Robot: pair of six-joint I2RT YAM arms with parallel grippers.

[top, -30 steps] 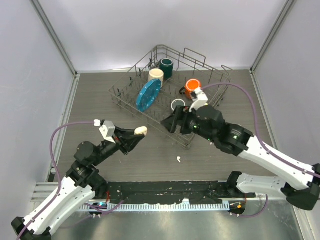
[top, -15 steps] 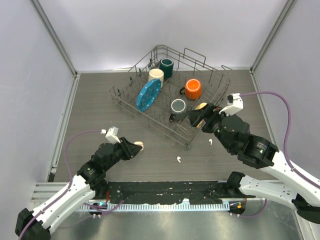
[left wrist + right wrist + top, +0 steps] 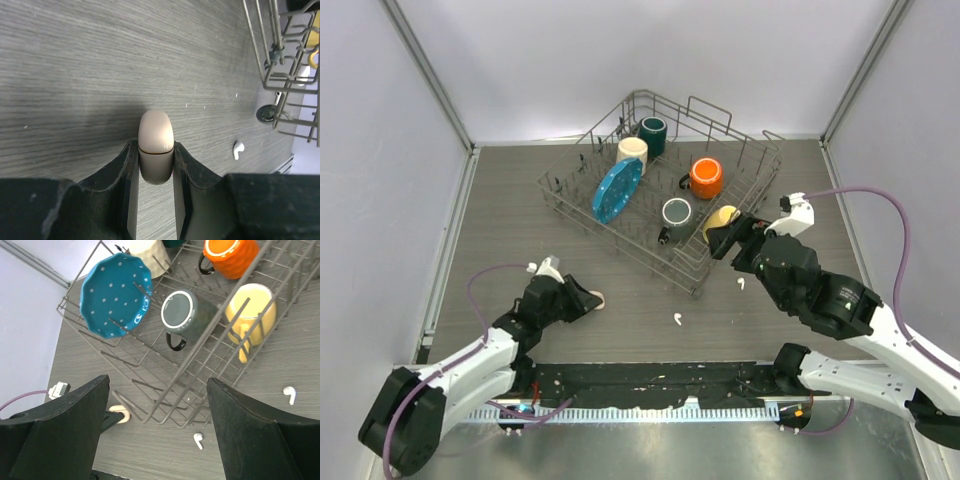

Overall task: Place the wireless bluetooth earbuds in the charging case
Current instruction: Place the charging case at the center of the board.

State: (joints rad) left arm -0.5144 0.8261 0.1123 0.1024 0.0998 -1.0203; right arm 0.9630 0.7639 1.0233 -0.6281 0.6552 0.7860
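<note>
My left gripper [image 3: 588,298] is shut on a cream-beige charging case [image 3: 598,297] with its lid closed, held low over the table at the near left; in the left wrist view the case [image 3: 156,145] sits between both pads. Two white earbuds lie loose on the table, one [image 3: 676,319] in front of the rack and one [image 3: 741,284] further right. They also show in the right wrist view [image 3: 198,440] [image 3: 289,394]. No cream-beige earbuds are in view. My right gripper [image 3: 732,238] is open and empty, raised over the rack's near right corner.
A wire dish rack [image 3: 552,185] stands at the back middle. It holds a blue dotted plate [image 3: 616,188] and cream [image 3: 633,151], teal [image 3: 653,133], orange [image 3: 706,177], grey [image 3: 676,213] and yellow [image 3: 720,217] mugs. Walls close in left and right.
My left arm has drawn back and down toward the near left with the case. My right arm has swung right, off the rack's middle to its near right corner.
</note>
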